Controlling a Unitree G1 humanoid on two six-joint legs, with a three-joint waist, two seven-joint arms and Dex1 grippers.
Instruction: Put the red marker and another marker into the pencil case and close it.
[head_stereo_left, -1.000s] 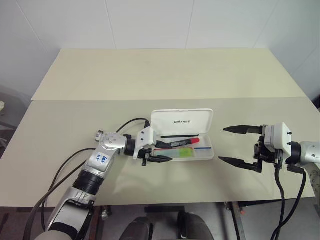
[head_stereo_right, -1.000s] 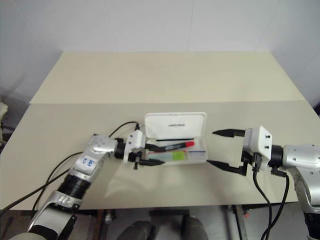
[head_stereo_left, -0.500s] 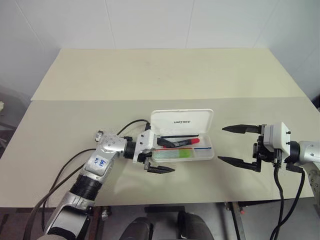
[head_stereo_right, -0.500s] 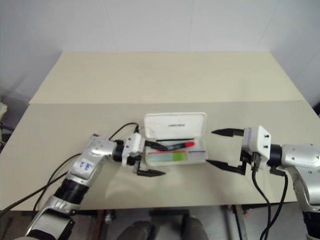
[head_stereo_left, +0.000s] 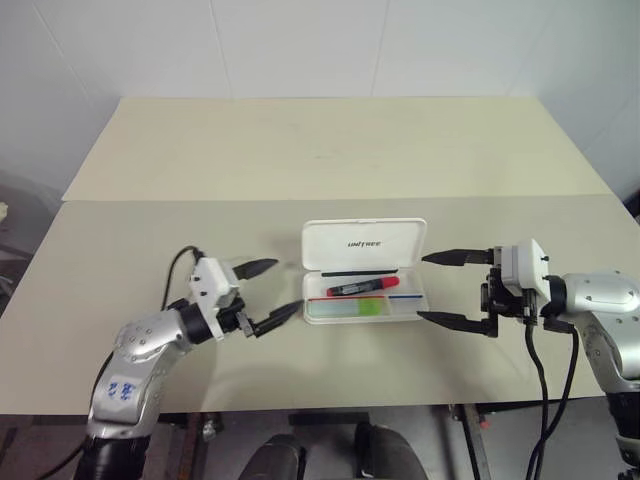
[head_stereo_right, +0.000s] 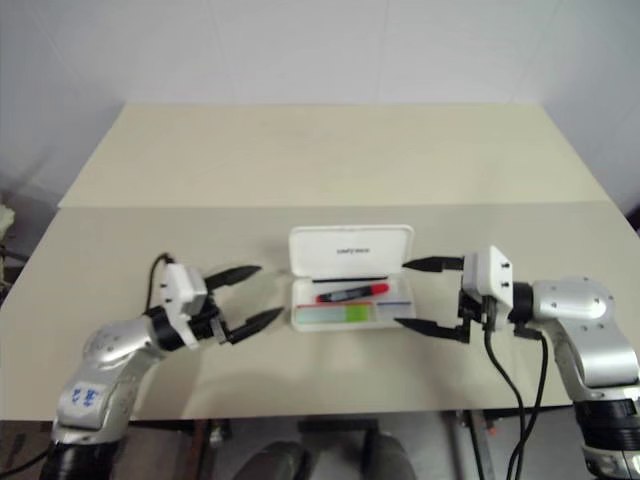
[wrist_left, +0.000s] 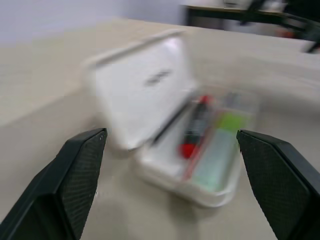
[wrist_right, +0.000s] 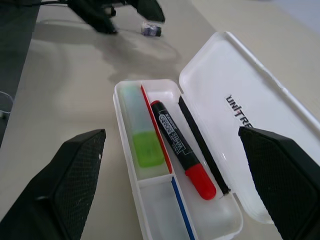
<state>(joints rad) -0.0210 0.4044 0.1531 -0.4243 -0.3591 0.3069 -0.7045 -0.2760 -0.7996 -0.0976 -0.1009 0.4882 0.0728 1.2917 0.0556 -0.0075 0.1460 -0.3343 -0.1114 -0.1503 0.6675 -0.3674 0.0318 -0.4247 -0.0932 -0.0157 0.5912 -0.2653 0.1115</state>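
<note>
The left claw (head_stereo_left: 266, 291) hung wide apart and empty just left of the pencil case (head_stereo_left: 364, 243) on the counter (head_stereo_left: 300, 150). Inside lay the red marker (head_stereo_left: 362, 287) and a flat light-green block (head_stereo_left: 348, 308), so another marker probably had to go in before the raised lid needed shutting. The right claw (head_stereo_left: 443, 288) waited wide apart beside its right end.

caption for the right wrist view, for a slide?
Open white pencil case on the table, red marker and flat light-green block lying inside, lid still up.
</note>
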